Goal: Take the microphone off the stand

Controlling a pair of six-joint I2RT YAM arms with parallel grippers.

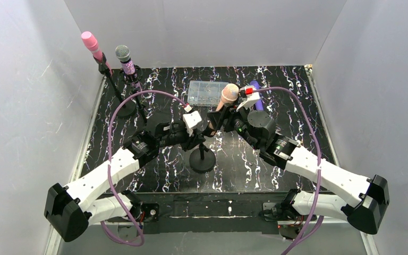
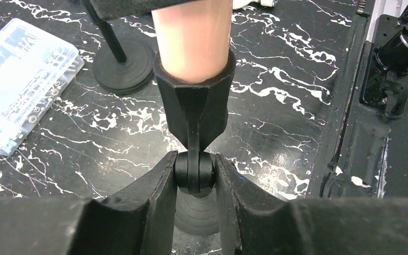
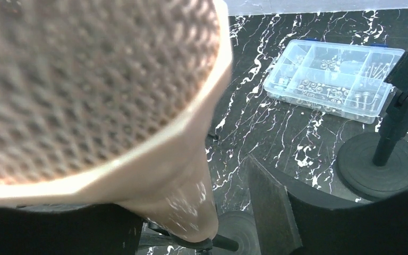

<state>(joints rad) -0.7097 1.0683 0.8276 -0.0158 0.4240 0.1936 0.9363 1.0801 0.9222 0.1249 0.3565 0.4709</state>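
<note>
Left fingers (image 2: 149, 196) clench the stand's pivot (image 2: 194, 175) — right fingers (image 3: 268, 207), loose around the microphone (image 3: 85, 79), should close squarely before pulling.

Three microphones (image 1: 91, 41) (image 1: 123, 54) (image 1: 228, 94), three stands (image 1: 126, 110) (image 1: 139, 101) (image 1: 202, 159), one box (image 1: 207, 91)

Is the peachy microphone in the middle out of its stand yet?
Not yet. Done: the left fingers pinch the stand at its joint under the clip. In hand: the right fingers straddle the microphone, seemingly not squeezing yet. Left: grip it and lift it from the clip, which holds it now.
</note>
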